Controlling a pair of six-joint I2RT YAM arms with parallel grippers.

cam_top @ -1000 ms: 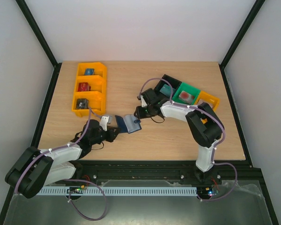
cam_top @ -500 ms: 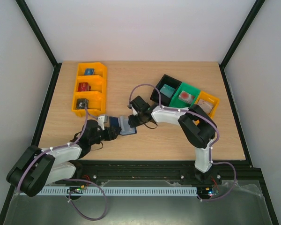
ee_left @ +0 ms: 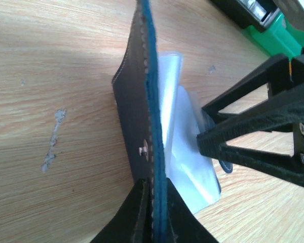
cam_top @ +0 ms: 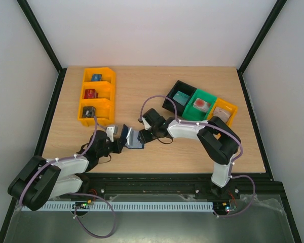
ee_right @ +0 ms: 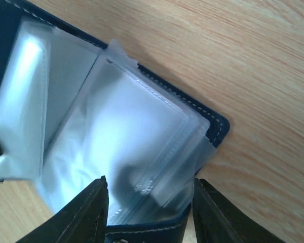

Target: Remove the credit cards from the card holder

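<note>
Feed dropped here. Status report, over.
Left claw shut on card holder. Right claw open, straddling its plastic sleeves. No card seen out. Nothing blocking.

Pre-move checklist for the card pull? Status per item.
1. Left jaws shut on the card holder cover: ok, clamped at its lower edge, with the cover standing on edge.
2. Holder open, plastic sleeves exposed: ok.
3. Right jaws open: ok, one finger on each side of the sleeve stack.
4. Right jaws on a card: cannot tell. The fingertips meet the sleeves, but no card edge stands out from the pale plastic.
5. Any card out of the holder: not ok, none visible outside it.
</note>
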